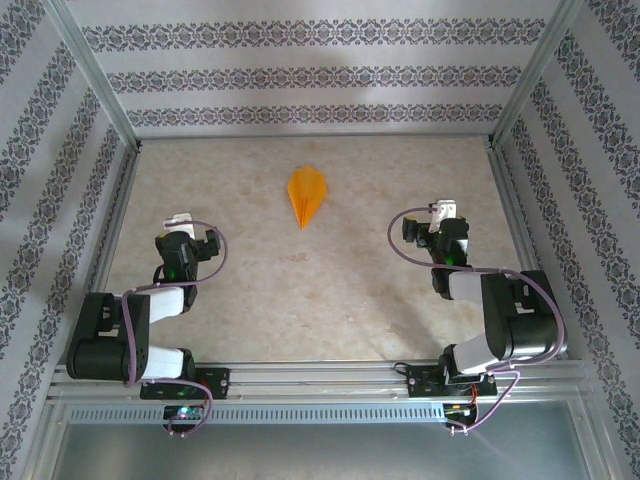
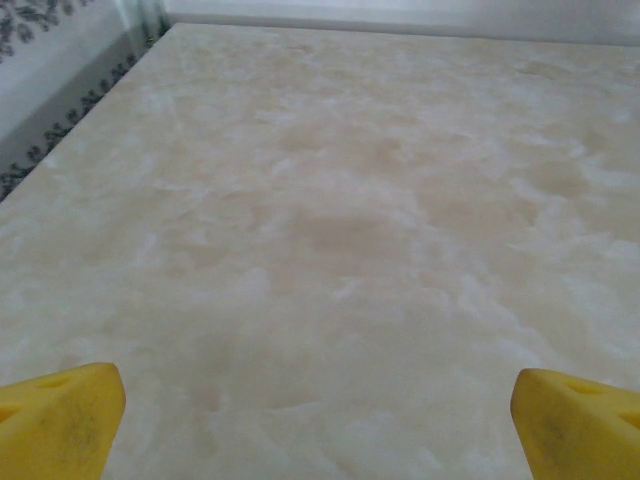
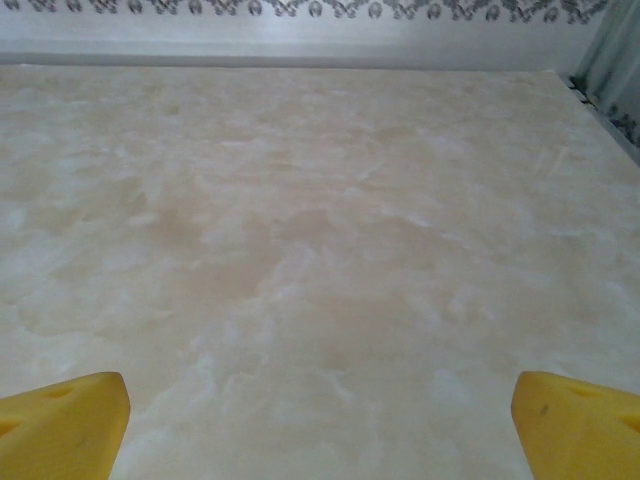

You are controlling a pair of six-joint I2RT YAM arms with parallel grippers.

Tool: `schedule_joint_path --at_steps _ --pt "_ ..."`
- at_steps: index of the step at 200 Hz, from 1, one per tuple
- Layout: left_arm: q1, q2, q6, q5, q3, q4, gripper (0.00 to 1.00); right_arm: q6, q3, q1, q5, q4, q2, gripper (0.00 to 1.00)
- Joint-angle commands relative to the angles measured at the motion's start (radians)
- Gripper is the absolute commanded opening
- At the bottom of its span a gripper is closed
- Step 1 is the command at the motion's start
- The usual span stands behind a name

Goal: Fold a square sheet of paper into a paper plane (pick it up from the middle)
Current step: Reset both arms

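Orange paper plane [image 1: 306, 194], tip nearward

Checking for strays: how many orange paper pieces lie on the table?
1. The paper plane lies at the far middle of the table, sharp tip pointing toward the near edge. Scraps under the arms could be hidden.

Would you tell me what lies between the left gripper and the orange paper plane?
Only bare beige marbled tabletop separates the left gripper from the orange paper plane in the top external view.

Free table [image 1: 300, 290] around paper plane [image 1: 306, 195], walls [image 1: 300, 80] beyond
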Motion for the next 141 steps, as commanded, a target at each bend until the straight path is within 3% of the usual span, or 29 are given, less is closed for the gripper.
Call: schedule_joint_path --at_steps 1,15,88,109,141 --pt "0.016 0.024 0.01 0.083 0.029 0.098 0.99 -0.02 -0.024 -0.015 -0.052 0.116 0.019 0.98" --pt "0.016 0.085 0.012 0.11 0.014 0.207 0.99 -0.019 -0.022 -0.015 -0.052 0.115 0.021 0.98" --pt "0.007 0.145 0.02 0.095 0.042 0.196 0.99 -0.003 -0.007 -0.03 -0.065 0.091 0.024 0.98" --pt "0.0 0.24 0.039 0.104 0.006 0.375 0.99 -0.001 -0.007 -0.03 -0.066 0.091 0.024 0.98" --pt "-0.016 0.221 0.04 0.06 0.042 0.268 0.99 -0.001 -0.007 -0.032 -0.066 0.091 0.024 0.98"
